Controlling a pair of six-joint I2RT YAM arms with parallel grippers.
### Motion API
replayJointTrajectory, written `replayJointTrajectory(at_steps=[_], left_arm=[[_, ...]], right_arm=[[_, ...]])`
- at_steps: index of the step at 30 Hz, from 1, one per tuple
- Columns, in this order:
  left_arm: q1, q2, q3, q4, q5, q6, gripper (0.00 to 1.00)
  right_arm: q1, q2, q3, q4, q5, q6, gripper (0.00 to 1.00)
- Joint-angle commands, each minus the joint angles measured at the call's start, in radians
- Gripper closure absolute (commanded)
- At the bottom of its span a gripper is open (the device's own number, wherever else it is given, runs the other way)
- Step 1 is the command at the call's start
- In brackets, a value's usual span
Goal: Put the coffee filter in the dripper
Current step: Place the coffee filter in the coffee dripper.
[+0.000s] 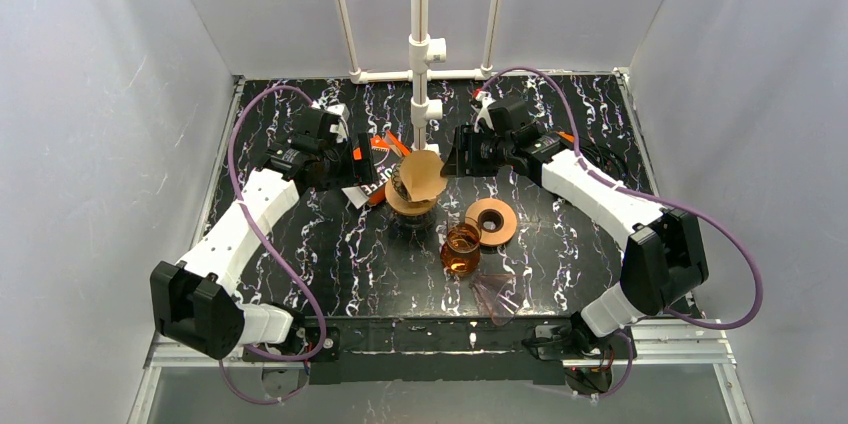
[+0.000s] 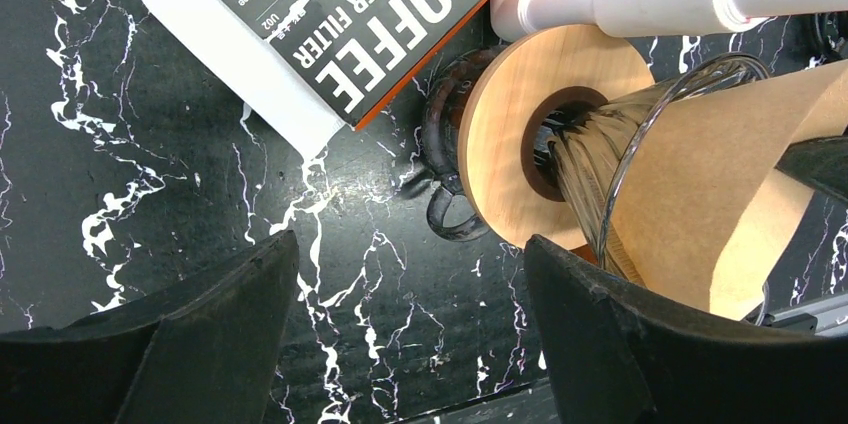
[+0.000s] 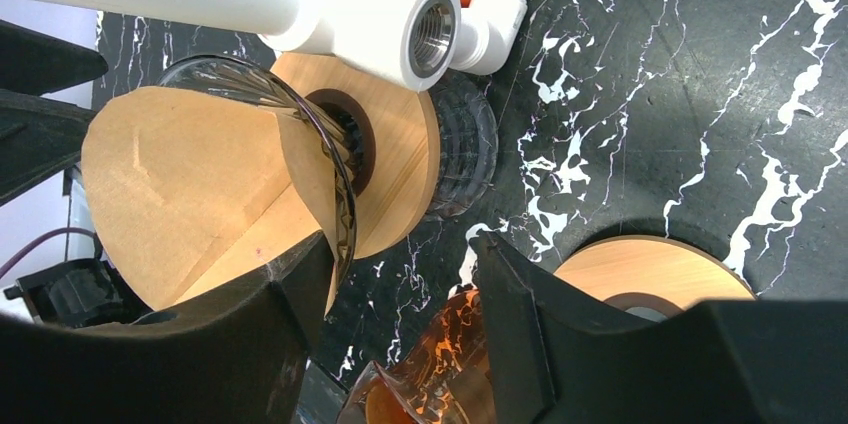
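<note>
Coffee filter [image 1: 422, 176]: a brown paper cone already inside the glass dripper [image 1: 408, 202], which stands on a wooden collar near the middle of the black marbled desk [image 1: 330, 264]. The paper rises well above the glass rim and looks tilted rather than pressed flat against the ribbed wall, so it may not be fully seated.

The left gripper [image 1: 365, 166] hangs just to the left of the dripper. Its wrist view shows the fingers apart with only bare desk between them. The right gripper [image 1: 455, 159] is close on the other side, fingers also apart and clamped on nothing. One finger [image 3: 250, 344] lies by the filter's lower edge, though whether it touches is unclear.

The filter is likely very light, thin and soft, and easy to crease or tear. The free upper edge above the rim looks like the best place to pinch it gently. The glass beneath looks fragile and could tip if pushed.

A box of filters [image 1: 372, 152] lies behind the left gripper. An amber glass [image 1: 461, 249] and a spare wooden collar [image 1: 491, 221] stand nearer the arms' bases.
</note>
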Motion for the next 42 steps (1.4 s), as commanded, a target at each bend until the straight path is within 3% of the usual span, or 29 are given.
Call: replayJointTrajectory(at_steps=[1, 9, 14, 30, 42], left_arm=[[0.006, 0.004, 0.038, -0.026, -0.014, 0.012, 0.20], [0.007, -0.027, 0.040, 0.004, 0.054, -0.007, 0.13], [0.008, -0.066, 0.031, 0.064, 0.156, -0.050, 0.12], [0.008, -0.067, 0.002, 0.155, 0.339, -0.076, 0.08], [0.008, 0.023, -0.022, 0.146, 0.287, -0.035, 0.15]], right_arm=[[-0.003, -0.036, 0.058, 0.003, -0.018, -0.008, 0.37], [-0.003, -0.032, 0.066, 0.063, -0.115, 0.021, 0.27], [-0.001, -0.003, 0.041, 0.162, -0.198, 0.095, 0.29], [0.063, 0.144, 0.114, 0.136, -0.153, 0.097, 0.32], [0.101, 0.211, 0.160, 0.056, -0.078, 0.068, 0.33]])
